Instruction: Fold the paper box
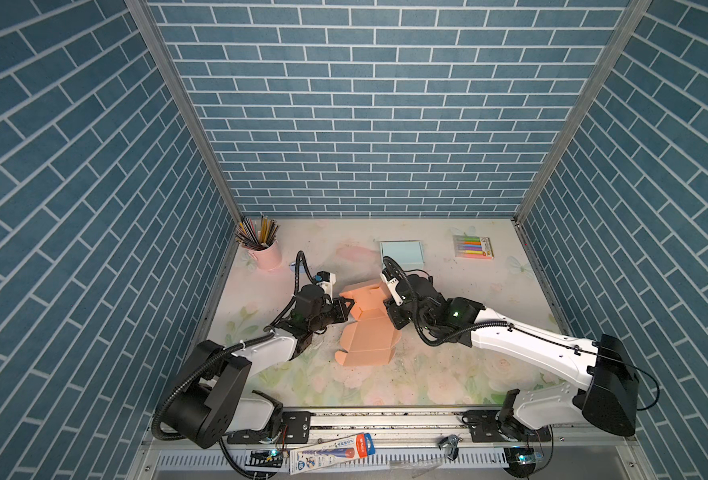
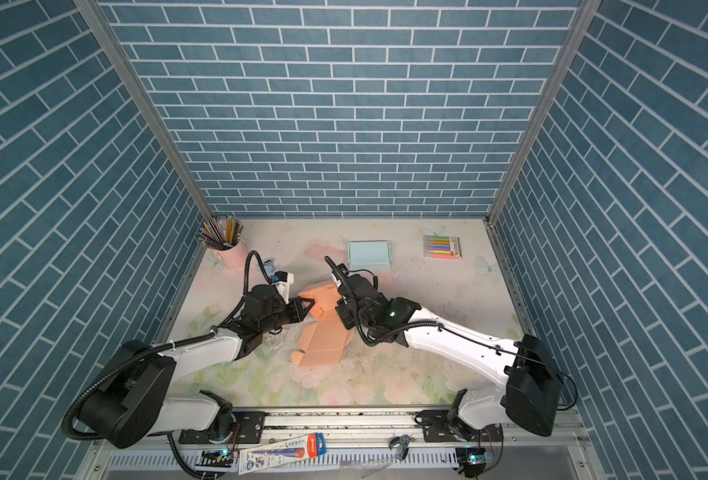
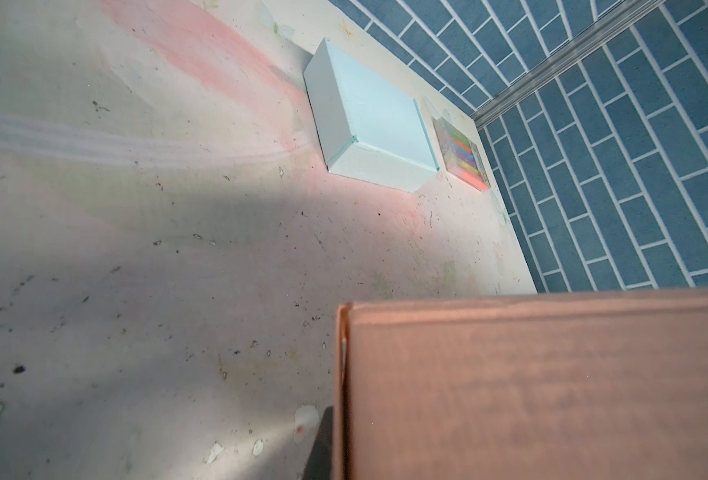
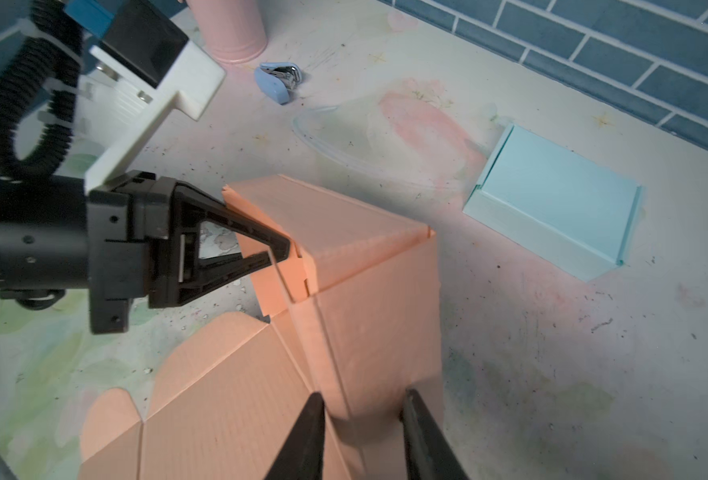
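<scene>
Roughly at the middle of the floral table (image 1: 447, 365), between the two arms, the peach paper box (image 1: 366, 328) is found half formed: its far part is raised into walls, while its near panels, with their rounded tabs, lie flat towards the front. A finished light blue box (image 1: 402, 253) and a pack of coloured markers (image 1: 473, 246) are seen well apart from it, near the back wall.

In the right wrist view the left gripper (image 4: 279, 253) is shown closed flat on a thin upright flap at the box's corner, the card pinched between its fingertips. The right gripper (image 4: 362, 397) is seen with its jaws partly apart over the opposite panel; nothing is visibly clamped, and whether the tips touch the card cannot be told.

The box is judged to be light corrugated card: stiff across each panel, willing to bend only along its scored creases, and likely to spring back if released early. Being so light, it can be expected to slide on the table unless pinned. A hold is best taken on a flap's free edge, close to a crease, with modest pressure, since the fluting is easily crushed and the edges easily dented.
</scene>
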